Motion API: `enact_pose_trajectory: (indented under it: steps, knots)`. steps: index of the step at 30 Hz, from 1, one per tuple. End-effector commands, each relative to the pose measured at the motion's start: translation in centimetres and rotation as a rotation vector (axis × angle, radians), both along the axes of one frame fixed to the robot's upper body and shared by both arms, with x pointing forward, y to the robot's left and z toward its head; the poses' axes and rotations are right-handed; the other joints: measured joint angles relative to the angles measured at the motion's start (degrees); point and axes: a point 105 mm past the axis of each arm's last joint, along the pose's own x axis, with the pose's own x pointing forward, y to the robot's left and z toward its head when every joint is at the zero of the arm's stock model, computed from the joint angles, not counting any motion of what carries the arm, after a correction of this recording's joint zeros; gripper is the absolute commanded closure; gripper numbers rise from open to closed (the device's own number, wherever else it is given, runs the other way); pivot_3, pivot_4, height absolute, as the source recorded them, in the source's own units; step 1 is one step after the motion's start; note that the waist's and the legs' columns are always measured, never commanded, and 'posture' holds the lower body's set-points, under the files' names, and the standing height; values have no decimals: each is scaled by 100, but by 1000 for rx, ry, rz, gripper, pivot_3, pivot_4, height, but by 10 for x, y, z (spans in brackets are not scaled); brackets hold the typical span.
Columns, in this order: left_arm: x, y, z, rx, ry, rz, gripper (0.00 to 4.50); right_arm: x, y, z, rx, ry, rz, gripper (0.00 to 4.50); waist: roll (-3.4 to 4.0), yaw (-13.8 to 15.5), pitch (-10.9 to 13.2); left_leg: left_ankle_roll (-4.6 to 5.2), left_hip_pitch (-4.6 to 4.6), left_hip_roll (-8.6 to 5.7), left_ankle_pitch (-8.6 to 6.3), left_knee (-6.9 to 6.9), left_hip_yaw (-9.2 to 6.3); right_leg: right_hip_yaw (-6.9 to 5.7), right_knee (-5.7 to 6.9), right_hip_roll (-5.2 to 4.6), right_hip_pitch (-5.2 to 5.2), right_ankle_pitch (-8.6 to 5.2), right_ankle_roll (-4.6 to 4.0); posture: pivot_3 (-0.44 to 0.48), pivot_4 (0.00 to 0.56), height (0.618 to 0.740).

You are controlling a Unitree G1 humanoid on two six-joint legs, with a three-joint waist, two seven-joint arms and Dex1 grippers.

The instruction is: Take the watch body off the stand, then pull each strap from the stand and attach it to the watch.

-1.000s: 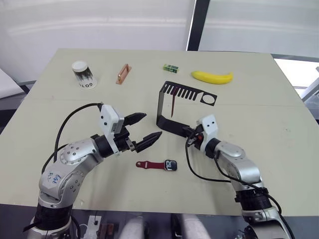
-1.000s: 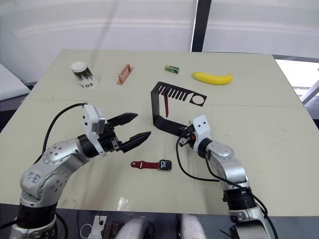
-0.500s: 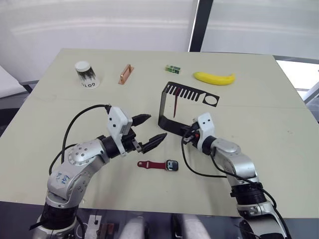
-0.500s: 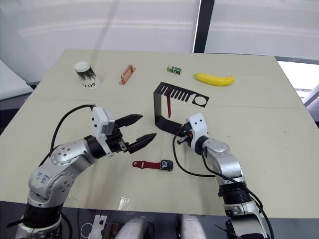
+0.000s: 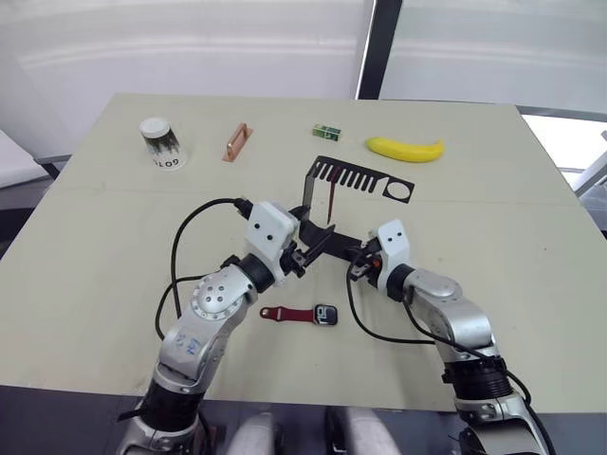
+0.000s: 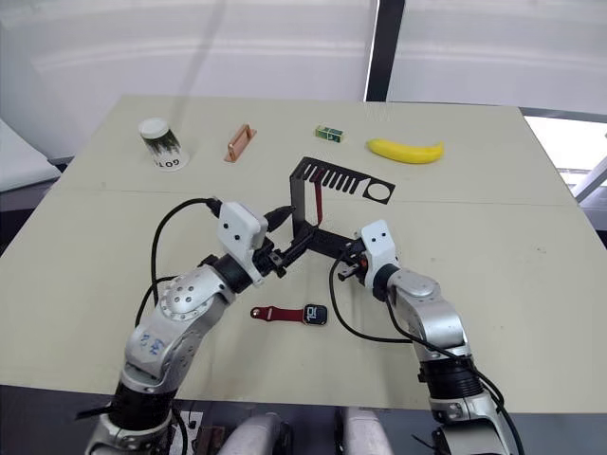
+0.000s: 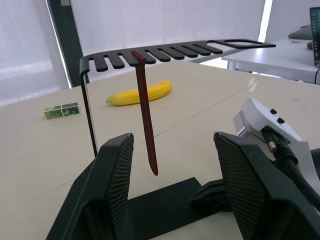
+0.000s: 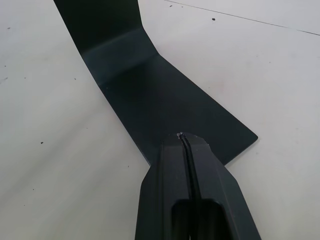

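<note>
Here the right gripper, jaws together, pins the stand foot so the left gripper, jaws apart, can take the hanging strap.

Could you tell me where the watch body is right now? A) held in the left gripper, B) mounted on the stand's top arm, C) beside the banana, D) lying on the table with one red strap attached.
D: the watch body lies flat on the table with one red strap joined to it, while the other strap hangs from the stand.
</note>
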Motion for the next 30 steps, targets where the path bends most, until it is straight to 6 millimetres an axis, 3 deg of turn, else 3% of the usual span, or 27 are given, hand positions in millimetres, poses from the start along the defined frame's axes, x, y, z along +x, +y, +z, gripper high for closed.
enact_pose_trajectory:
  steps: [1, 10, 15, 24, 27, 30]
  knots:
    - [4, -6, 10, -11, -79, 37, 1711, -7, -4, -24, -40, 94, -18, 4500, 0, -1, 0, 0, 0, 0, 0, 0, 0, 0, 0, 0, 0, 0, 0, 0, 150, 740]
    - [19, -20, 5, -72, -39, 76, 1711, -9, -5, -23, -42, 90, -26, 4500, -3, 5, -2, 0, 0, 1, 0, 0, 0, 0, 1, 0, 0, 0, 0, 0, 150, 740]
    - [38, -21, 6, -108, -11, 164, 1711, -9, -4, -23, -45, 88, -19, 4500, -4, 6, -2, 0, -1, 0, 0, 0, 0, 0, 0, 0, 0, 0, 0, 0, 150, 740]
    - [49, -37, 2, -95, 8, 146, 1711, -7, -3, -21, -40, 84, -25, 4500, -4, 4, -2, -2, -1, 0, 1, 0, 1, 0, 0, 0, -1, 0, 0, 0, 150, 740]
    - [51, -38, 4, -104, 0, 139, 2559, -7, -5, -21, -40, 83, -29, 4500, -4, 4, -2, -2, -1, 0, 1, 0, 1, 0, 0, 0, -1, 0, 0, 0, 150, 740]
    - [49, -45, 7, -110, -16, 101, 4108, -7, -6, -21, -38, 85, -34, 4500, -4, 5, -2, -2, 0, 0, 1, 0, 1, -1, 0, 0, -1, 0, 0, 0, 150, 740]
